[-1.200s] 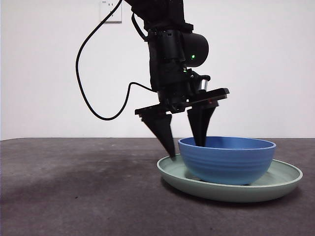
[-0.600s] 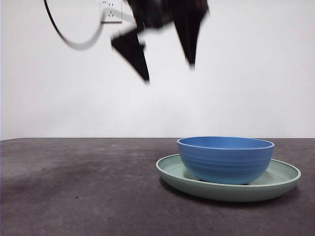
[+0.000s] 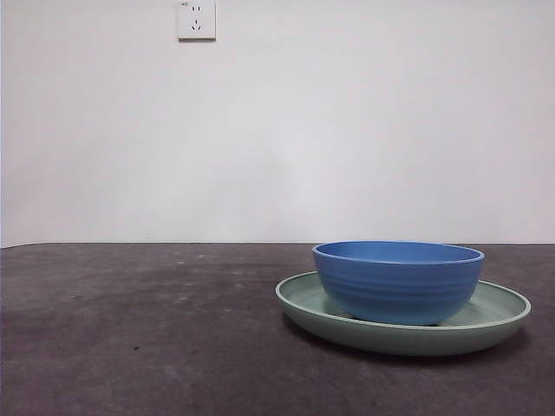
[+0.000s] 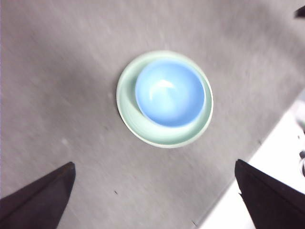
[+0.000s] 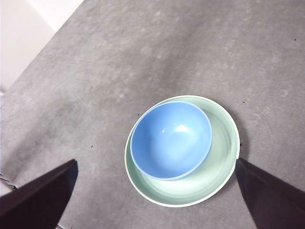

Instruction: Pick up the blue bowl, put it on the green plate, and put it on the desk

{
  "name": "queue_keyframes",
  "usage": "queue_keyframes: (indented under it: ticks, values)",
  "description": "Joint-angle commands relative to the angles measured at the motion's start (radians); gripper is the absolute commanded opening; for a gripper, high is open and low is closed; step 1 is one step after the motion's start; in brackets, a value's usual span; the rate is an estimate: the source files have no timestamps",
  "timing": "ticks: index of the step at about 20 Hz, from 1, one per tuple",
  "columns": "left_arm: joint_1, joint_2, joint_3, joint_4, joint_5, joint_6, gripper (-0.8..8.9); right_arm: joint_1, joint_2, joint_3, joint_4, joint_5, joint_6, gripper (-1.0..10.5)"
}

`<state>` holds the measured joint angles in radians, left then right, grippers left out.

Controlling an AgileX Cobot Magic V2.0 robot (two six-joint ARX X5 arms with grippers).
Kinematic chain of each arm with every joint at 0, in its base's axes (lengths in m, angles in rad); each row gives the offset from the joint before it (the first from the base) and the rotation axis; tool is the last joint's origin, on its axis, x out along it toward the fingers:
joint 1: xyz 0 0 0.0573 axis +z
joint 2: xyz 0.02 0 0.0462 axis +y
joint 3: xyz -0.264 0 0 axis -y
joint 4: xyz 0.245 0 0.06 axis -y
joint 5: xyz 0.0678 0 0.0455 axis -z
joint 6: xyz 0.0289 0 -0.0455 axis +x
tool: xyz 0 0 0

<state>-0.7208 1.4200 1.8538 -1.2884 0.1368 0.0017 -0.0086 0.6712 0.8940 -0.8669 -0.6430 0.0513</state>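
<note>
Now we see the dark grey-brown, matte, speckled desk [image 3: 139,347] stretching flat to a plain white wall, which carries a white wall socket [image 3: 196,19] high up. Toward the desk's right side, near its front edge, lies the wide, shallow, pale mint-green round plate [image 3: 494,316], flat on the surface. Inside it sits the round, deep, medium-blue ridged bowl [image 3: 397,282], upright and empty, set off-centre so that its side comes close to one part of the plate's rim.

Both arms hang well above, clear of the front view. Our left gripper [image 4: 152,200] has its black jaws spread wide and grips nothing. Our right gripper [image 5: 155,200] likewise has its jaws far apart, empty, with bowl and plate below between them.
</note>
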Motion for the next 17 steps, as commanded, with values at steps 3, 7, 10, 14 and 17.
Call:
queue_keyframes:
  ticks: [3,7,10,14,17]
  values:
    - [0.043,-0.291,-0.312,0.168,0.001,0.039,5.3,0.0,0.007,0.017,0.002,0.018,0.005,5.5]
    - [0.053,-0.534,-0.592,0.315,0.002,0.039,5.3,0.0,0.007,0.017,-0.011,0.015,0.024,5.5]
    - [0.053,-0.676,-0.8,0.391,0.001,0.029,5.3,0.0,0.007,0.017,-0.03,0.016,0.024,5.5]
    - [0.053,-0.775,-0.935,0.381,0.001,0.028,5.3,0.0,0.008,0.017,-0.071,0.019,0.038,5.5]
    - [0.053,-0.807,-0.933,0.385,0.001,0.027,5.3,0.0,0.039,0.017,-0.154,0.023,0.053,5.5]
